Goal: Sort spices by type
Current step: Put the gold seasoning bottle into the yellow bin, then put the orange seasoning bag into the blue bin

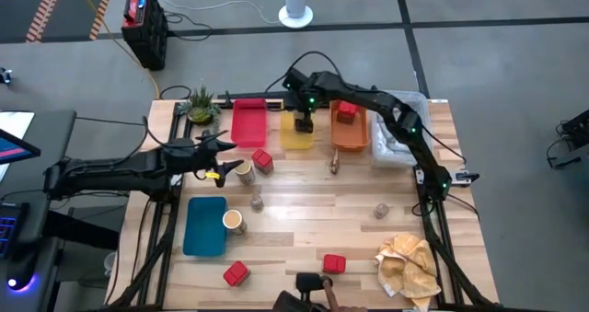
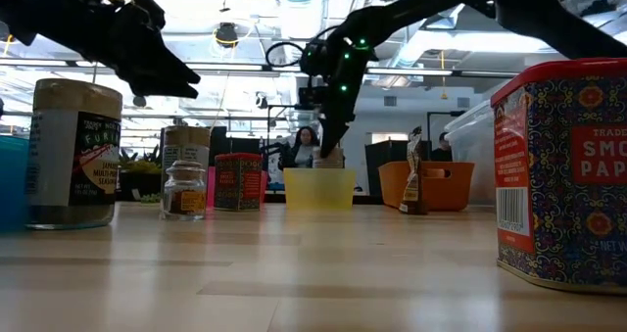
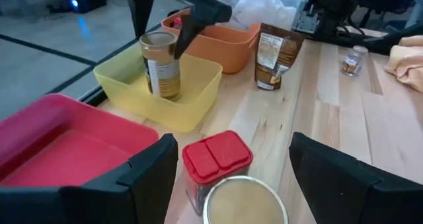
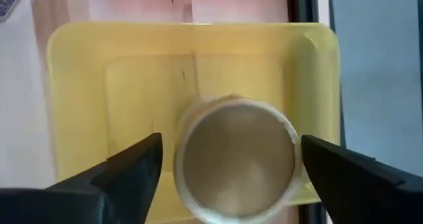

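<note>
A tan cylinder [image 4: 234, 158] stands upright on the floor of the yellow tray [image 4: 86, 85] at the table's far side. My right gripper [image 4: 231, 151] hangs over it, pointing down and open, one finger on either side of its rim with a thin gap at each. In the left wrist view, the cylinder [image 3: 160, 65] shows between those fingers. My left gripper [image 3: 231, 151] is open near the table's left. Just past its fingertips stand a red tin [image 3: 215, 161] and a second tan cylinder [image 3: 244, 201], untouched. A red tin [image 1: 346, 112] sits in the orange tray [image 1: 350, 139].
A red tray [image 1: 248, 123] lies left of the yellow one, and a blue tray [image 1: 204, 225] with a cylinder [image 1: 234, 222] beside it at the near left. Two red tins [image 1: 236, 274], [image 1: 334, 263], small jars [image 1: 257, 202], [image 1: 381, 210], a brown pouch [image 1: 336, 163] and beige cloth [image 1: 409, 264] dot the table.
</note>
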Robot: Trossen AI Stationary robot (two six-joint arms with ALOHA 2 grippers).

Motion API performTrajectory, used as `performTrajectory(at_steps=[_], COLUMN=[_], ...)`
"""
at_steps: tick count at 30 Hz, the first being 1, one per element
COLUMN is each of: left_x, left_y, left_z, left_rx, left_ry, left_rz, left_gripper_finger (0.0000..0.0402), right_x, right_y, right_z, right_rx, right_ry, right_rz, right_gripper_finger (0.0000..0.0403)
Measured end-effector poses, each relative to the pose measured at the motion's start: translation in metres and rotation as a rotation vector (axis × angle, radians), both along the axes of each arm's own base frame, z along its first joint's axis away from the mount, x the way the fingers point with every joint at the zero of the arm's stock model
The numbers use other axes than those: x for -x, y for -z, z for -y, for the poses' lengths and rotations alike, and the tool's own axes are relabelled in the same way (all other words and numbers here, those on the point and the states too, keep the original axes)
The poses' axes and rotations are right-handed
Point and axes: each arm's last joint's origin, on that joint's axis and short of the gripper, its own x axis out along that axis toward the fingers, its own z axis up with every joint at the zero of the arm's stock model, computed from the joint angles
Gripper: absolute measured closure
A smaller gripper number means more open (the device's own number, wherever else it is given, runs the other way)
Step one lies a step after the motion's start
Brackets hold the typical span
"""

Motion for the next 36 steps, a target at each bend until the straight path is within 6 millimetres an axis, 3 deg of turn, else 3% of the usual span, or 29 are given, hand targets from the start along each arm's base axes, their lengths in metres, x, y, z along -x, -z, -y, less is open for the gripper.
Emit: performTrajectory(at_steps=[4, 10, 13, 17, 24, 28, 31, 36], left_x=[0.0, 0.001, 0.002, 0.002, 0.001, 0.001, 0.001, 0.0], left_y=[-0.001, 0.002, 0.004, 0.004, 0.003, 0.003, 0.0, -0.006], left_z=[0.0, 0.0, 0.001, 0.001, 0.001, 0.001, 0.002, 0.004], left_rx=[-0.009, -0.01, -0.002, -0.008, 0.009, 0.045, 0.066, 0.1], left_ry=[0.002, -0.002, 0.013, 0.022, 0.015, 0.027, 0.049, 0.06], left_rz=[0.002, -0.032, -0.047, -0.054, -0.035, -0.021, -0.003, 0.023], left_gripper_finger=[0.0123, 0.0123, 0.0123, 0.0123, 0.0123, 0.0123, 0.0123, 0.0123], right_x=[0.003, 0.02, 0.027, 0.027, 0.02, 0.023, 0.032, 0.044], right_y=[-0.01, -0.065, -0.091, -0.111, -0.107, -0.1, -0.098, -0.097], right_z=[-0.002, -0.025, -0.053, -0.11, -0.22, -0.267, -0.282, -0.263], right_rx=[0.021, 0.099, 0.073, -0.001, -0.07, -0.066, 0.067, 0.062], right_ry=[-0.003, 0.021, 0.038, 0.027, -0.108, -0.136, -0.041, 0.251], right_rz=[0.01, 0.07, 0.11, 0.129, 0.035, -0.006, -0.058, -0.112], right_gripper_finger=[0.0023, 0.0027, 0.0027, 0.0028, 0.0029, 0.0029, 0.003, 0.004])
